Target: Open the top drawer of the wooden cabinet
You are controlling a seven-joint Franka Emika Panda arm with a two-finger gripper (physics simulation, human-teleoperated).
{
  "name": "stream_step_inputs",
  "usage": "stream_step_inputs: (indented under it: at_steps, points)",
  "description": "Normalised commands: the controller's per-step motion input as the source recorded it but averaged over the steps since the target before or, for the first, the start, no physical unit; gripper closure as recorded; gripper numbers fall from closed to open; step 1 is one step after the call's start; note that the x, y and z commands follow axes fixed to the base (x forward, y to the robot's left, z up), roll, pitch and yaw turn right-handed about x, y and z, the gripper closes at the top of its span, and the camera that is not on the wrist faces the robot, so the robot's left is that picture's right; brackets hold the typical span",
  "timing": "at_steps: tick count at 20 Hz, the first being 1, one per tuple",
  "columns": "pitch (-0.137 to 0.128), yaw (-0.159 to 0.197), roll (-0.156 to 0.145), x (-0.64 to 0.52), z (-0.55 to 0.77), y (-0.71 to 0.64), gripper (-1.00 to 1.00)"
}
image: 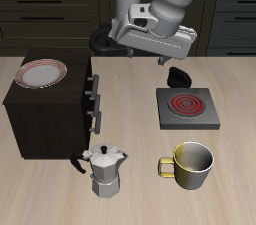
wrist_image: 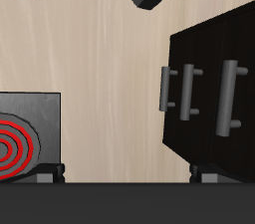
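Open bench (image: pixel 130 104) lies between the wooden cabinet (image: pixel 45 119) and the stove plate (image: pixel 186 109); the drawer handles face this gap. The top drawer (image: pixel 94 82) handle has bare bench before it. The moka pot (image: pixel 105 171) stands near the cabinet's front corner, the yellow mug (image: pixel 190 164) beside it. Hand (image: pixel 155 54) hovers above.

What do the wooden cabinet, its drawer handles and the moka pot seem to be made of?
The wooden cabinet looks like very dark brown wood with a matte finish; no grain shows, so this is uncertain. Its drawer handles look like grey metal bars with a dull sheen. The moka pot looks like polished silver metal: its facets show bright highlights. Its knob and handle are black, perhaps plastic.
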Motion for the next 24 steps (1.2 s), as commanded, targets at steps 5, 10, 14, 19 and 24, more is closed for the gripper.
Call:
stream_step_inputs:
  at_steps: [5,10,14,19,24]
  points:
    - [0.044,-0.044,-0.182,0.19,0.03,-0.08,-1.00]
    - [0.032,0.015,-0.249,-0.05,-0.06,-0.02,-1.00]
    - [-0.068,0.033,-0.166,-0.11,0.02,0.12,-1.00]
    - [-0.011,0.013,-0.127,0.19,0.19,-0.31,-1.00]
    - [-0.008,0.017,-0.149,0.08,-0.06,-0.26,-1.00]
